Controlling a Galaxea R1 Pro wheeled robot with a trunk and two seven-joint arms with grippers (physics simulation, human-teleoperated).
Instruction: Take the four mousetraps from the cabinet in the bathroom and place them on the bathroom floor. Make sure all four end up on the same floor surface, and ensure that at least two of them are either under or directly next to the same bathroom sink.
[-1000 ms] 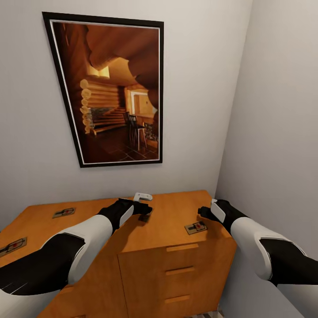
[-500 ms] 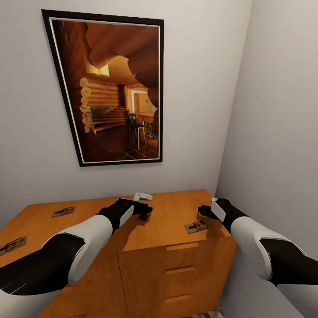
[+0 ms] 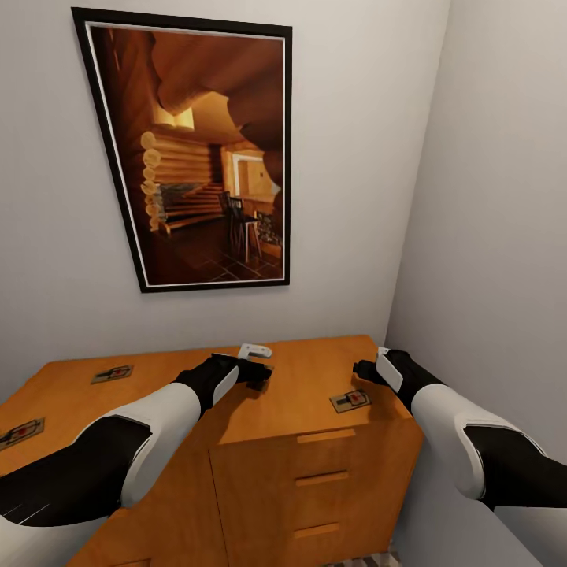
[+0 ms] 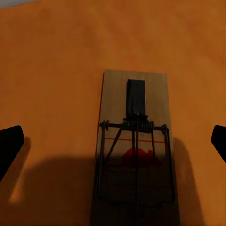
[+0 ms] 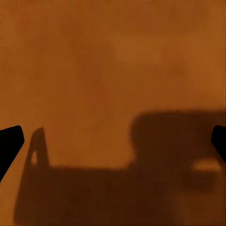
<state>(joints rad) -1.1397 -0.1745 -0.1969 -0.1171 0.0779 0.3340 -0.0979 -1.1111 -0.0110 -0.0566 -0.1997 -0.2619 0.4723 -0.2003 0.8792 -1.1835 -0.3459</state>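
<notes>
Head view, cabinet [image 3: 315, 441]: I see three mousetraps lying flat on its orange-brown top: one near the front right edge [image 3: 350, 400], one far left at the back [image 3: 111, 373], one at the left edge [image 3: 21, 431].
Head view, left gripper [image 3: 258, 370]: it hovers over the middle of the top, near the back; I cannot tell from here how its jaws stand.
Head view, right gripper [image 3: 364, 370]: it sits low just behind the front-right trap, apart from it.
Head view, risk: that trap lies close to the cabinet's front edge, so I judge a sideways brush from my right arm could knock it off to a spot I did not choose.
Left wrist view, fourth mousetrap [image 4: 135, 150]: it lies centred between the spread fingertips [image 4: 9, 146], wire parts up, untouched; the claw is released.
Left wrist view, risk: the board is thin and flat on the wood, so if I close too high the tips may skate over it or catch the wire and flip it.
Right wrist view, cabinet top [image 5: 113, 61]: bare wood and the gripper's own shadow lie between the wide-apart fingertips [image 5: 10, 141]; released, holding nothing.
Right wrist view, risk: closing here grabs air, because the trap is off this line.
</notes>
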